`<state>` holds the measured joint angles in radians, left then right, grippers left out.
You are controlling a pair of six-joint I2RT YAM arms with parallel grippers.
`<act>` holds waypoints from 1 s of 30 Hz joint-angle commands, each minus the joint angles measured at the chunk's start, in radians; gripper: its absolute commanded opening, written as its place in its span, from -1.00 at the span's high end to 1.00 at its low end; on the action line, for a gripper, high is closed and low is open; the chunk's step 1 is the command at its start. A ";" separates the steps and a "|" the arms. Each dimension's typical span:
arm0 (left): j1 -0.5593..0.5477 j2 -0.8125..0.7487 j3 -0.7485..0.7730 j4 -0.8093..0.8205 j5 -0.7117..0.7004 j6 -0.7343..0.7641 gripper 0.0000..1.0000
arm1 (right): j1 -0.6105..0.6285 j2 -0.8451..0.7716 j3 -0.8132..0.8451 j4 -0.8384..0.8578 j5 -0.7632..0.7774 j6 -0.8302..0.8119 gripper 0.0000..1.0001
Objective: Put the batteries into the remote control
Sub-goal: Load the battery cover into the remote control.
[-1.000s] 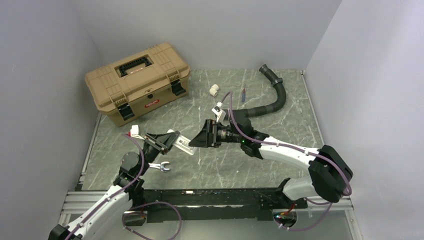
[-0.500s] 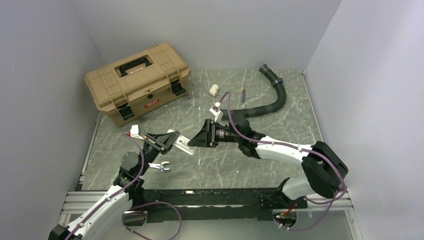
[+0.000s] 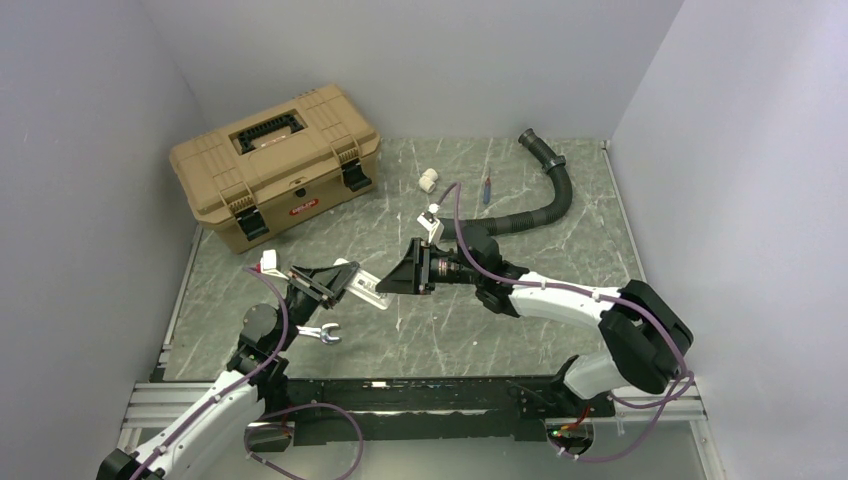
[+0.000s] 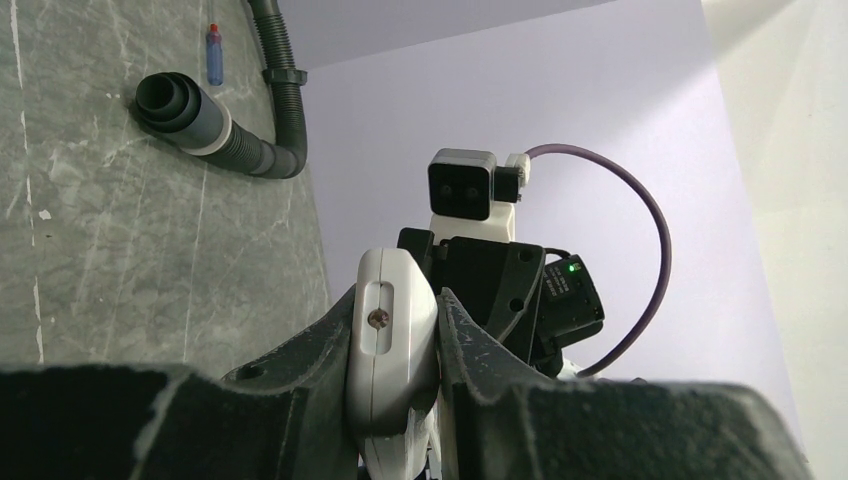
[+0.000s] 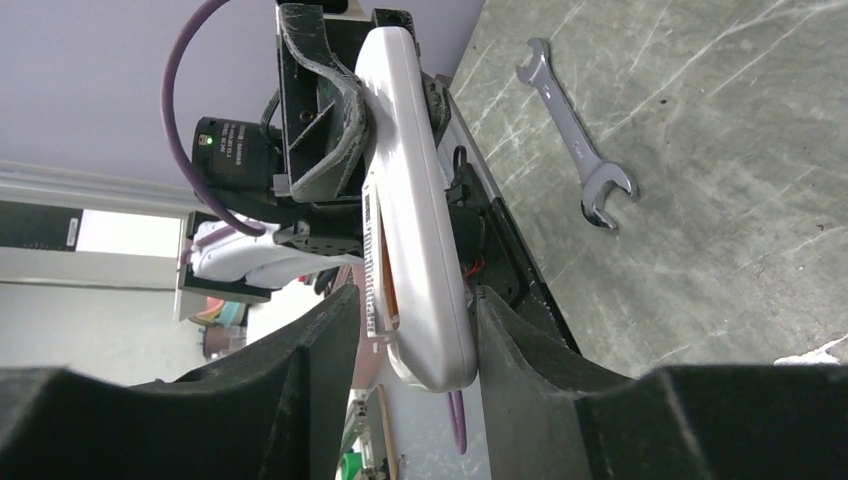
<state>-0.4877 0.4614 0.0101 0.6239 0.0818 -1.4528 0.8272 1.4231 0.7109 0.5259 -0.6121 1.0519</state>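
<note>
Remote control (image 3: 368, 290) hangs clear of the table (image 3: 440, 330), in front of the tan toolbox (image 3: 275, 165) on the side nearer the arms, its narrow screwed edge toward the left wrist camera. The left gripper (image 4: 395, 310) is pinched tight on one end of it. The right gripper (image 5: 415, 300) faces it from the other side, fingers (image 5: 320, 350) set either side of the free end; one looks to touch the white shell, but whether they clamp it I cannot tell. A silver wrench (image 3: 320, 333) lies on the table in front of the toolbox. To the toolbox's right sit a white pipe fitting (image 3: 428, 181), then a red-and-blue stick (image 3: 487, 189), then a black corrugated hose (image 3: 545, 195).
</note>
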 commanded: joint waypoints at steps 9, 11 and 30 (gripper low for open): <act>0.000 -0.003 -0.017 0.065 0.001 -0.009 1.00 | -0.001 0.020 0.012 0.069 -0.029 -0.002 0.23; 0.000 -0.004 -0.017 0.066 0.002 -0.009 1.00 | 0.000 0.021 0.013 0.064 -0.029 -0.007 0.27; 0.000 -0.018 -0.016 0.061 -0.001 -0.011 1.00 | 0.026 0.025 0.069 -0.070 0.006 -0.096 0.74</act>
<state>-0.4873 0.4583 0.0101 0.6239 0.0803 -1.4616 0.8303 1.4399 0.7322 0.5003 -0.6247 1.0130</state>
